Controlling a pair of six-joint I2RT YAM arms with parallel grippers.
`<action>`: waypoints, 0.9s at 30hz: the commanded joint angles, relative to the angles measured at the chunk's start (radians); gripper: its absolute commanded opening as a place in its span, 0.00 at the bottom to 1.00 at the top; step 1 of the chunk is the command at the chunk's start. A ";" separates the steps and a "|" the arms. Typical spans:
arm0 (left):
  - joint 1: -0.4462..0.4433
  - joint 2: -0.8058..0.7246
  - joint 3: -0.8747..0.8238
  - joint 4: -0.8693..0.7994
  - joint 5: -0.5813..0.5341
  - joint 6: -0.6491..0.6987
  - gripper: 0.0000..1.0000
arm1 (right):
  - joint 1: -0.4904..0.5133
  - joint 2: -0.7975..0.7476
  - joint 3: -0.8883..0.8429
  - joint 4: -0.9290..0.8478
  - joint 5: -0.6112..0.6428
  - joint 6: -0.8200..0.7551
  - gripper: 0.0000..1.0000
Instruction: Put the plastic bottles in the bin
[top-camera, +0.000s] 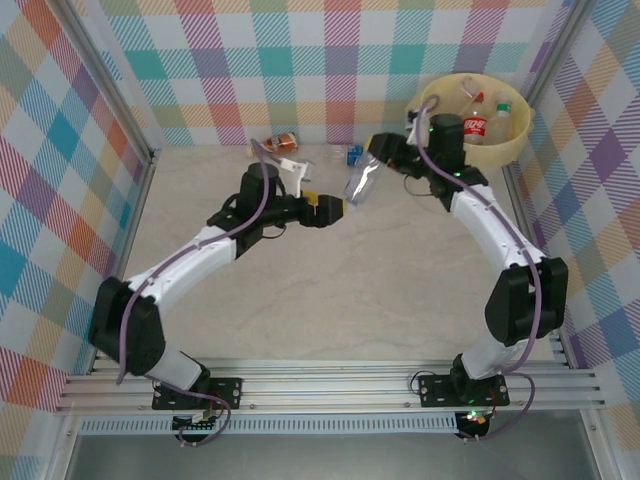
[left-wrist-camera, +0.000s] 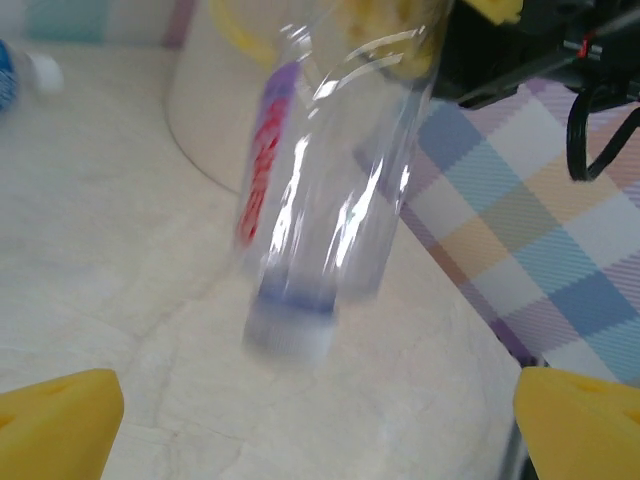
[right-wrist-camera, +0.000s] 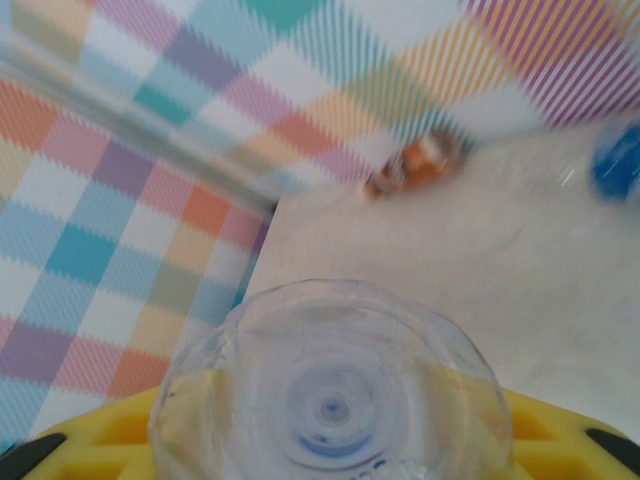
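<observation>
A clear plastic bottle (top-camera: 358, 188) hangs tilted above the table's middle back, with my right gripper (top-camera: 379, 163) shut on its upper end. In the right wrist view its round base (right-wrist-camera: 330, 395) sits between the yellow fingers (right-wrist-camera: 90, 445). My left gripper (top-camera: 337, 209) is open just left of it, apart from the bottle. In the left wrist view the blurred bottle (left-wrist-camera: 325, 190) points its whitish cap at the camera, between and beyond the wide-apart fingertips (left-wrist-camera: 55, 425). The cream bin (top-camera: 515, 145) at the back right holds several bottles, one red-labelled (top-camera: 475, 126).
An orange-labelled bottle (top-camera: 284, 142) lies by the back wall and also shows in the right wrist view (right-wrist-camera: 420, 162). A blue-labelled bottle (top-camera: 354, 154) lies near it, behind the held one. Checkered walls close in the back and both sides.
</observation>
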 joint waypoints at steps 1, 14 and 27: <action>-0.002 -0.089 -0.049 0.030 -0.222 -0.003 1.00 | -0.053 -0.040 0.095 -0.030 0.115 -0.076 0.45; 0.000 -0.123 -0.096 -0.033 -0.349 -0.007 1.00 | -0.260 -0.028 0.275 0.043 0.494 -0.106 0.46; 0.000 -0.032 -0.073 -0.019 -0.315 -0.051 1.00 | -0.395 0.083 0.270 0.132 0.511 0.095 0.48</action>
